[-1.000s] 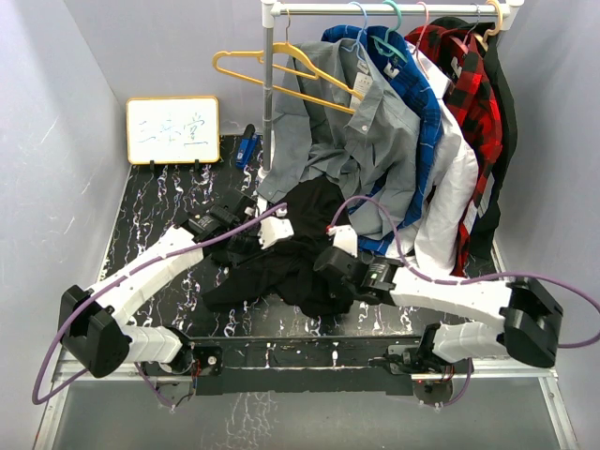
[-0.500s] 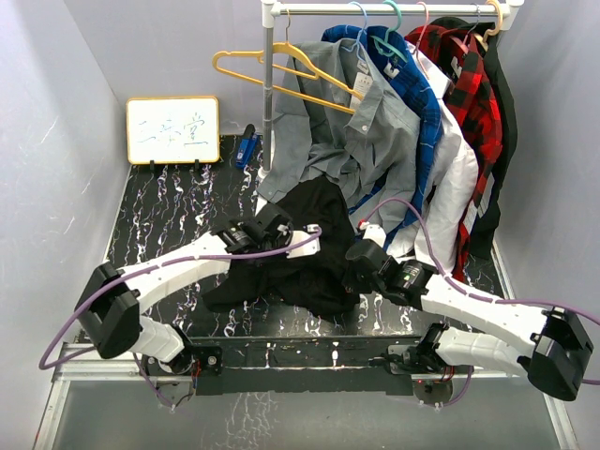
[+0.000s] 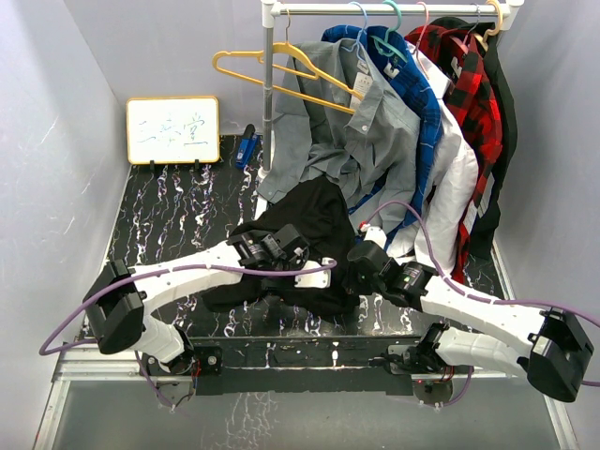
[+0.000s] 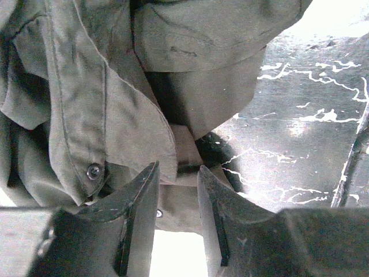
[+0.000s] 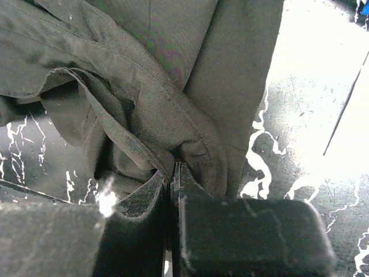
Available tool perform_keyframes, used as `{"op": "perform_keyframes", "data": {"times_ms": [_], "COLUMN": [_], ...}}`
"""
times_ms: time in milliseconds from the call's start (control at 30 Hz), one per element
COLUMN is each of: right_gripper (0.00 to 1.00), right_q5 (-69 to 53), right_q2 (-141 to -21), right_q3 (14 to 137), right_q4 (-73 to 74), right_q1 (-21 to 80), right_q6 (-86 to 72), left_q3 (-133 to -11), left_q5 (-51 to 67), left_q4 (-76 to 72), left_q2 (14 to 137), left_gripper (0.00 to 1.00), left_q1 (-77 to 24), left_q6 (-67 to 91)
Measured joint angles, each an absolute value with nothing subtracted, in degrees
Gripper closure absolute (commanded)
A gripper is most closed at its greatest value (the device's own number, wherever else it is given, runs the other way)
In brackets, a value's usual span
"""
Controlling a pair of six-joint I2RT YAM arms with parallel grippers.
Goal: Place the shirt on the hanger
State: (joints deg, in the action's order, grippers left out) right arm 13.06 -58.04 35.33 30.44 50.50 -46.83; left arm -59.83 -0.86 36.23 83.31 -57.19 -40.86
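The shirt [image 3: 314, 234] is a limp, light heap on the table [image 3: 169, 206]; the hanger [image 3: 272, 70] is up on the rail [image 3: 375, 11] behind. The right gripper [image 5: 173, 167] is clamped on a fold, the left gripper [image 4: 177, 168] gapes over the button edge. It'll probably sag and slide, so I'd go for the collar or shoulder seams.

The left arm [image 3: 183, 275] and right arm [image 3: 473, 305] are built of white shells joined by bulky black joints [image 3: 112, 317]. A purple cable [image 3: 68, 324] is looped along each. Both are bolted to a black rail [image 3: 300, 359]. The left gripper [image 4: 177, 173] and right gripper [image 5: 171, 171] are fitted with dark, wedge-shaped fingers [image 4: 135, 202], scuffed pale at the edges.
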Motion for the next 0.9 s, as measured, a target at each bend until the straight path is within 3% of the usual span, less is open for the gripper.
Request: {"op": "perform_keyframes", "data": {"times_ms": [400, 533, 667, 900], "right_gripper": [1.00, 1.00, 1.00, 1.00], "right_q5": [12.1, 12.0, 12.0, 12.0], "right_q2": [-58.0, -58.0, -58.0, -57.5], "right_q3": [34.7, 34.7, 34.7, 34.7], "right_q4": [29.7, 29.7, 29.7, 29.7], "right_q1": [50.1, 50.1, 50.1, 50.1], "right_q6": [-46.8, -46.8, -46.9, -46.9], "left_q3": [-53.8, -53.6, -53.6, -53.6], "left_q5": [-4.2, -5.7, -6.9, -8.1], "left_q4": [32.4, 29.1, 26.2, 25.3], "left_q2": [83.0, 83.5, 85.0, 85.8], "left_gripper": [0.76, 0.84, 1.00, 1.00], "left_q1": [-57.9, -57.9, -57.9, -57.9], "left_q6": [-41.6, -41.6, -41.8, -42.5]}}
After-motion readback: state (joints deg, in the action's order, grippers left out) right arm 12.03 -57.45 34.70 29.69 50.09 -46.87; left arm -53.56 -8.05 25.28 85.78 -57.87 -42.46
